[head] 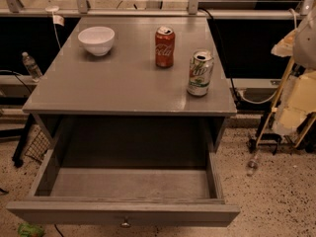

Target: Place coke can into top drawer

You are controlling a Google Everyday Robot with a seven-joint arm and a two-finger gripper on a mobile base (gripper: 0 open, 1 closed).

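Coke can (165,47) stands upright at 12 o'clock on the worktop (118,88), top drawer (123,214) open at 6 o'clock, end effector (295,42) at 2 o'clock, grip open.

White ceramic bowl (96,40) at eleven o'clock on the grey table (113,85); white-and-green aluminium soda can (200,73) at two; clear plastic bottle (30,65) on a ledge at nine; the gripper (285,44) at three.

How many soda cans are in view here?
2. The red aluminium coke can stands mid-back on the cabinet top; the white-and-green soda can stands right of it, nearer the front. The open grey top drawer shows none. The gripper hangs at the right edge.
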